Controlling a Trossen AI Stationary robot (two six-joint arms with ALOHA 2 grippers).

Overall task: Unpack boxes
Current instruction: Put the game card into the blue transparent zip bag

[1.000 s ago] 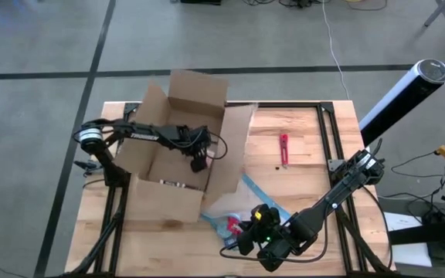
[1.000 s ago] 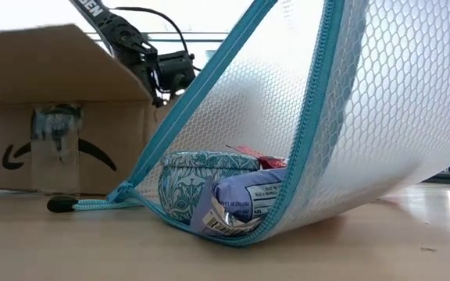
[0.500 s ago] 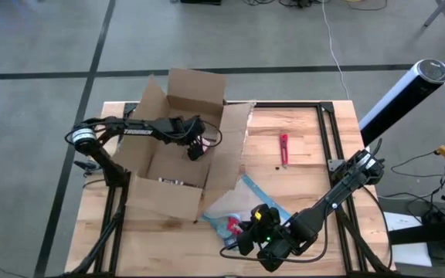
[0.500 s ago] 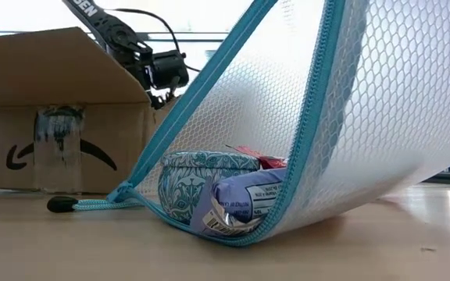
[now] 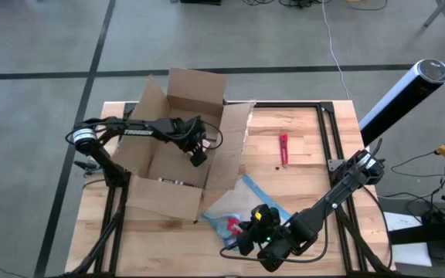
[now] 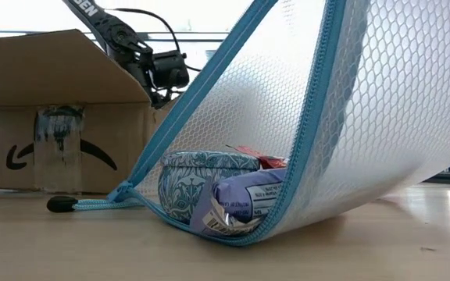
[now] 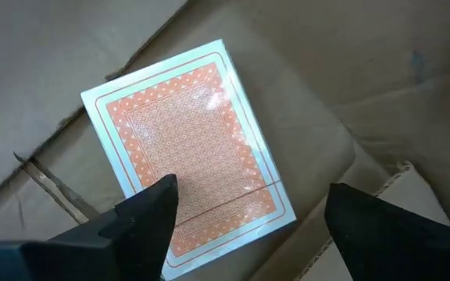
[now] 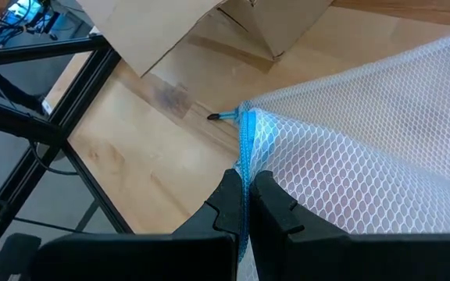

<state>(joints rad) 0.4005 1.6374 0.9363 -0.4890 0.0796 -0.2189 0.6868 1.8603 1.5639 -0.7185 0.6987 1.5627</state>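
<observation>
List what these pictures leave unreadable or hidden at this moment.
- High view: the box floor under the left hand is too small to read; the left wrist view shows only a patterned card pack.
- Low view: the mesh pouch fills the centre and right, hiding the table behind.
- Right hand: pouch contents unseen in its wrist view.

Grey concrete floor [image 5: 37, 46] with dark stripes [image 5: 99, 46]. Light wooden desk [image 5: 300, 174], black frame rails [image 5: 327, 135]. Black cylinder [image 5: 400, 96] on right. Cables [image 5: 431, 205] on floor. Bright backlight in low view.
</observation>
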